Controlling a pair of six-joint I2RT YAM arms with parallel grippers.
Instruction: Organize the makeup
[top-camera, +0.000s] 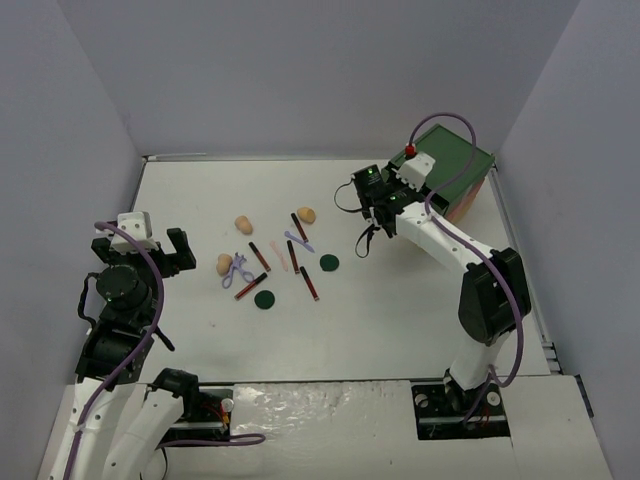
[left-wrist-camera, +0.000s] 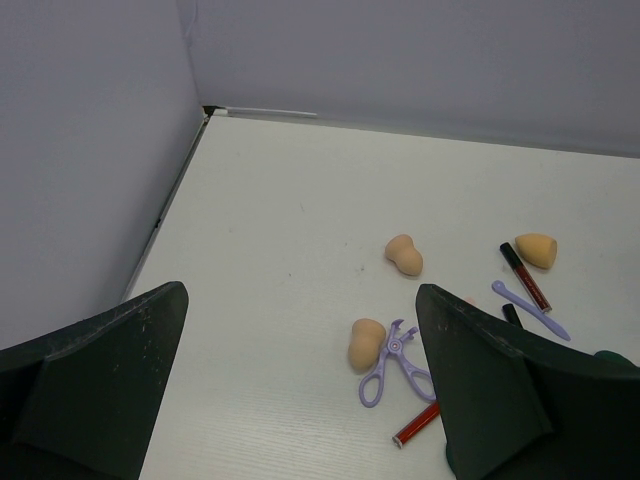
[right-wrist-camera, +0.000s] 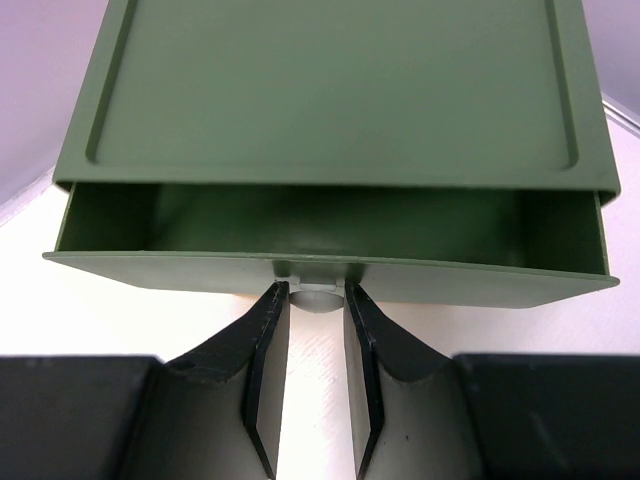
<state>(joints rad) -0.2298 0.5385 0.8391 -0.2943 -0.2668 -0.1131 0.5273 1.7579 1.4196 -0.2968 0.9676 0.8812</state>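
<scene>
Three tan sponges (top-camera: 243, 223), two dark green discs (top-camera: 328, 262), several red-black sticks (top-camera: 309, 284) and a lilac scissor tool (top-camera: 238, 271) lie scattered mid-table (top-camera: 400, 310), well apart from the chest (top-camera: 460, 165) at far right; right gripper (right-wrist-camera: 316, 310) closed narrow on the grey knob (right-wrist-camera: 316, 293) of the green drawer (right-wrist-camera: 150, 268), which stands part-way out; left gripper (top-camera: 140, 247) spread wide, holding nothing, above the table's left side.

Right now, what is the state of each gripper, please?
Left gripper: open, holding nothing.
Right gripper: shut on the green drawer's knob.
</scene>
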